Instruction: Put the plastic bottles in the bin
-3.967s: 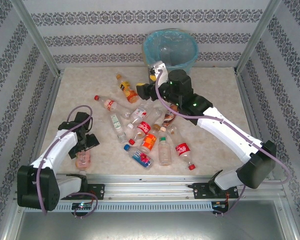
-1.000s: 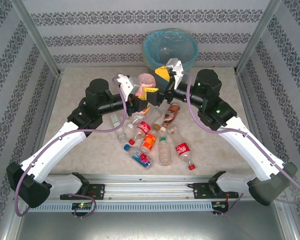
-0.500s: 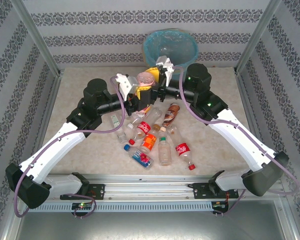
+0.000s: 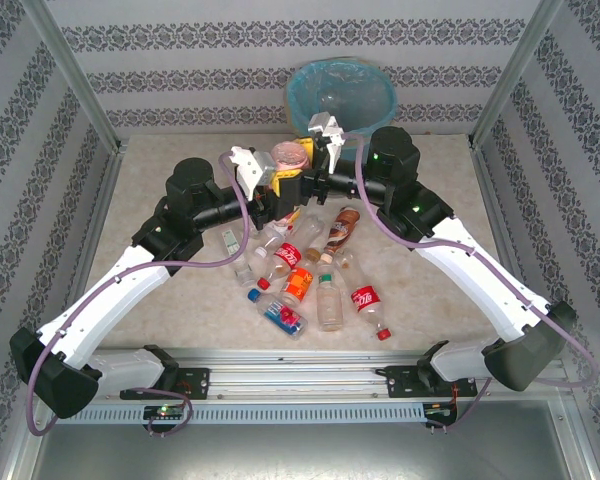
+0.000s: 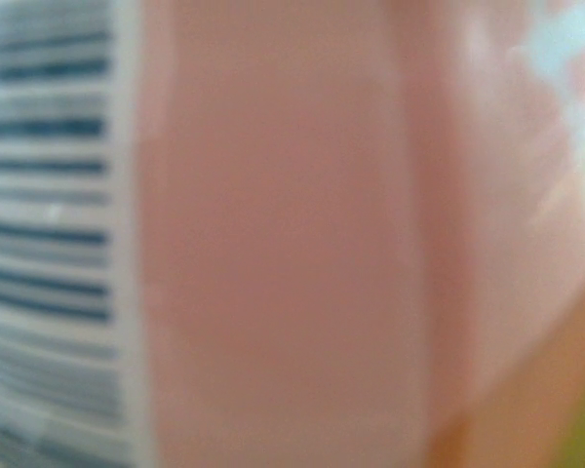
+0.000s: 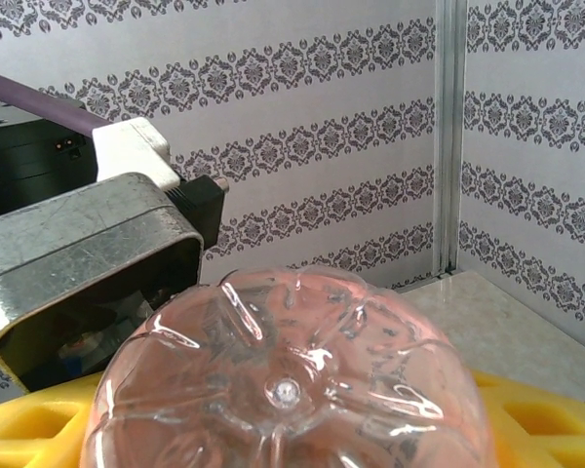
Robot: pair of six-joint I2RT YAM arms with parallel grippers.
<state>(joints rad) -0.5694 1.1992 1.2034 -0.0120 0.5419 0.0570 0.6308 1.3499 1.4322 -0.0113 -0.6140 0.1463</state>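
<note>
Pink bottle (image 4: 292,155) clamped in R gripper; L gripper opening to let go.

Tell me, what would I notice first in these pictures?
A pinkish clear plastic bottle hangs in mid-air between the left gripper and the right gripper. Just behind stands the round grey mesh bin with a light blue bag. A jumble of small labelled bottles lies on the beige table beneath.

Approx 11 bottles (image 4: 329,302), 1 bin (image 4: 310,97), 2 arms (image 4: 120,285).
</note>
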